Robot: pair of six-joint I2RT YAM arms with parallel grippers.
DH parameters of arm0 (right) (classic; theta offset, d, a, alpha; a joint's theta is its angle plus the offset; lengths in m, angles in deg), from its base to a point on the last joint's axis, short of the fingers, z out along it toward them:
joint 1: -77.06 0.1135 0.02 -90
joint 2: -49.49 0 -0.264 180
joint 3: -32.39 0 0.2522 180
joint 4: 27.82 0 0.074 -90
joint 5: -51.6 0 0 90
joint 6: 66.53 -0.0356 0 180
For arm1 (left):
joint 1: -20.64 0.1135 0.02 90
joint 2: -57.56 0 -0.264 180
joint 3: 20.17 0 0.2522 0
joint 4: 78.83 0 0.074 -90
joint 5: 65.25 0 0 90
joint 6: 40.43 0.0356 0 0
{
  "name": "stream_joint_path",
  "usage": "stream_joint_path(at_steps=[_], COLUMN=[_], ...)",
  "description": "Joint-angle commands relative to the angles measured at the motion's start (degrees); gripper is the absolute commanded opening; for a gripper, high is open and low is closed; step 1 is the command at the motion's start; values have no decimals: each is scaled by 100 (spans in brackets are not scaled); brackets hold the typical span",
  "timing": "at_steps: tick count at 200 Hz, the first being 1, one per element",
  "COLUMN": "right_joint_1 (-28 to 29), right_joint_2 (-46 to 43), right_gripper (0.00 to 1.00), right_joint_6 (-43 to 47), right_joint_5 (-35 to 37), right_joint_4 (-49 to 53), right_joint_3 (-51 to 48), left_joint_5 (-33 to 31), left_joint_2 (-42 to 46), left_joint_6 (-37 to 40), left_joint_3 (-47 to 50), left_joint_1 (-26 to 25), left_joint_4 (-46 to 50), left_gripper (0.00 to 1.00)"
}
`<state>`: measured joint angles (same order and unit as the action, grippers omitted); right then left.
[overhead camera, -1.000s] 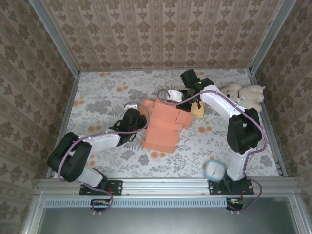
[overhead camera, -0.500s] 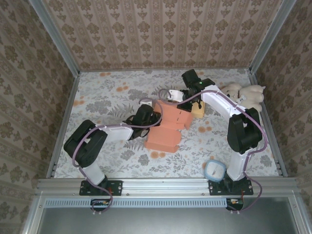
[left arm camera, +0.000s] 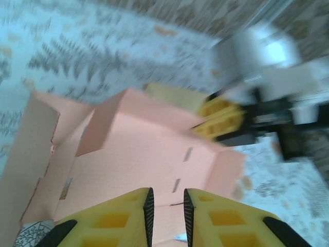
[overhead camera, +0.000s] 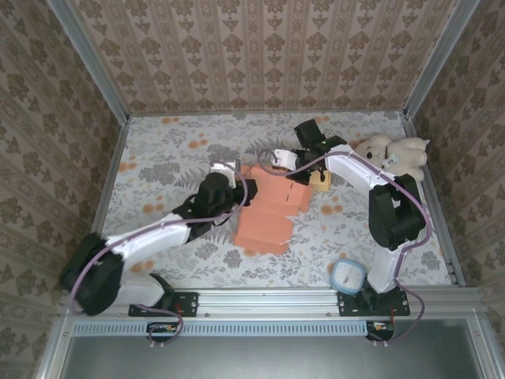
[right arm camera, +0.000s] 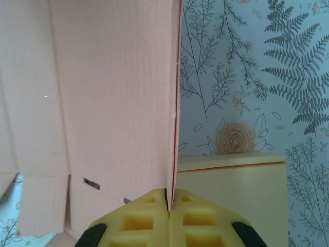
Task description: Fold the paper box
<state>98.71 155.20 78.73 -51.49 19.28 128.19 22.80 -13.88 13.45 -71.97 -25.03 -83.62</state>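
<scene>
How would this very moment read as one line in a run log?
task: fold paper box | right gripper: shut on box edge | left gripper: slightly open, empty, facing box | box: flaps partly raised

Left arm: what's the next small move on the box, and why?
Probably spread the left gripper wider and lower it onto the outer side flap of the paper box to fold it up. Its jaws stand slightly apart with nothing between them, above the box, while the right gripper is pinched shut on one panel edge, which seems to anchor the box.
</scene>
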Motion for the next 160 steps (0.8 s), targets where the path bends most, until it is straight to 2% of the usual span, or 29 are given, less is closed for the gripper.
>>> stream_joint_path(at_steps=[1, 24, 38, 61, 78, 111, 160], right_joint_1=[52, 168, 289, 511, 666, 922, 1127], right_joint_2=[-471, -745, -925, -1250, -1428, -1518, -1599], right_gripper=[0, 0, 0, 0, 0, 0, 0], right_joint_6=[32, 337, 508, 836, 974, 1249, 1550], right_joint_5=[323, 539, 680, 803, 980, 1371, 1738], right_joint_4=[-796, -1119, -1383, -1904, -2352, -2606, -3630], right_joint_3=[-383, -693, -912, -1342, -1634, -1878, -2588], left_joint_5=[-614, -1350, -1512, -658, -152, 300, 220], left_joint_2=[871, 1773, 2055, 2200, 2150, 2033, 1883], left_joint_6=[620, 819, 738, 400, 315, 578, 957], left_joint_3=[483, 1106, 1403, 1891, 2067, 2185, 2421], left_joint_1=[-172, -139, 184, 1099, 1451, 1456, 1456], left_joint_4=[390, 543, 715, 482, 230, -170, -639], left_gripper=[28, 38, 39, 39, 40, 46, 47])
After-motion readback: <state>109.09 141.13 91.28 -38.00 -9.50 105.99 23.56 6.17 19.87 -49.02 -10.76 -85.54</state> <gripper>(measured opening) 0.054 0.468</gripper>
